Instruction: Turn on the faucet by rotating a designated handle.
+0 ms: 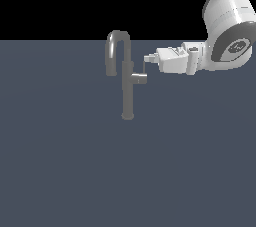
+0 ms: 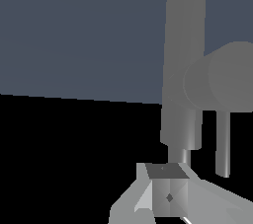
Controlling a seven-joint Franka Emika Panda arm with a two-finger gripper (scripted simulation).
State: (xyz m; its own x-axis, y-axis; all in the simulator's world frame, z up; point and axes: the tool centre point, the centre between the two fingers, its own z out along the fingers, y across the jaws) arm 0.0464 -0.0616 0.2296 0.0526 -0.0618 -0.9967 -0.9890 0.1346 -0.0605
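Grey brushed metal is all I have to work with: the faucet (image 1: 127, 83) stands upright on the flat slate-blue desk (image 1: 60, 171), a slim column topped by an inverted-U spout. Its handle (image 1: 138, 78), a short smooth cylinder, sticks out toward the exterior view's right, with a thin pin rising from its end. My claw (image 1: 148, 59) hovers just above that end, right by the pin; I cannot tell whether its fingers are apart or together. I judge the contact should land on the pin, well out from the column, pushing steadily around the stub's axis, since smooth round metal invites slipping.
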